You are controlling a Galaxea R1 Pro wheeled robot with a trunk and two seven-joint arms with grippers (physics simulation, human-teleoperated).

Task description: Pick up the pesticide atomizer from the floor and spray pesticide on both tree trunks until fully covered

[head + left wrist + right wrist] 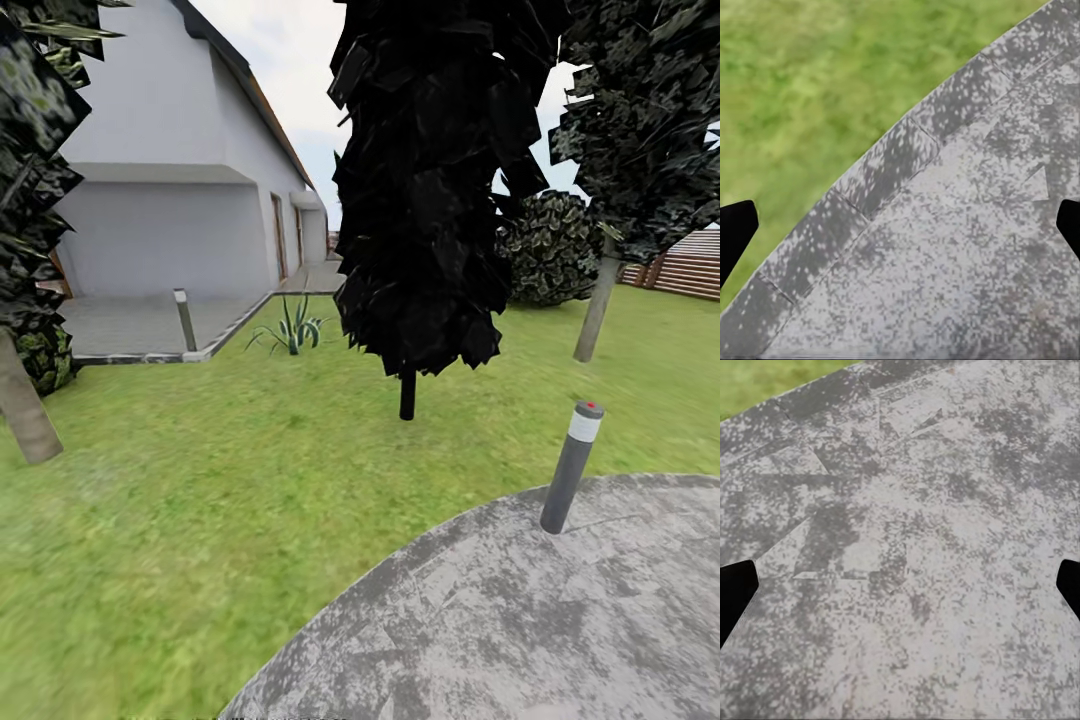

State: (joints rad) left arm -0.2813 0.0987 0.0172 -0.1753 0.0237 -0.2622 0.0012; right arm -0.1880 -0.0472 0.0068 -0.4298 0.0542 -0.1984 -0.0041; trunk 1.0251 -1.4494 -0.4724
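- Lawn (200, 480): green, with the white house (170, 150) behind it.
- Paving (520, 620): grey, rounded, at near right.
- Trunks: one at far left (22, 405), one at right (597, 305).
- Dark tree (425, 180): centre.
- Bollard (572, 468): at the paving's edge.
- Left gripper (900, 225): fingers spread wide, empty, over the paving's edge.
- Right gripper (900, 585): spread wide, empty, over paving.

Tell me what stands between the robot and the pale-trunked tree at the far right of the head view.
A grey bollard lamp stands at the paving's edge, roughly in line with that pale trunk. Beyond it lies open lawn. The dark columnar tree stands left of that line. Both pincers hang over paving, holding nothing.
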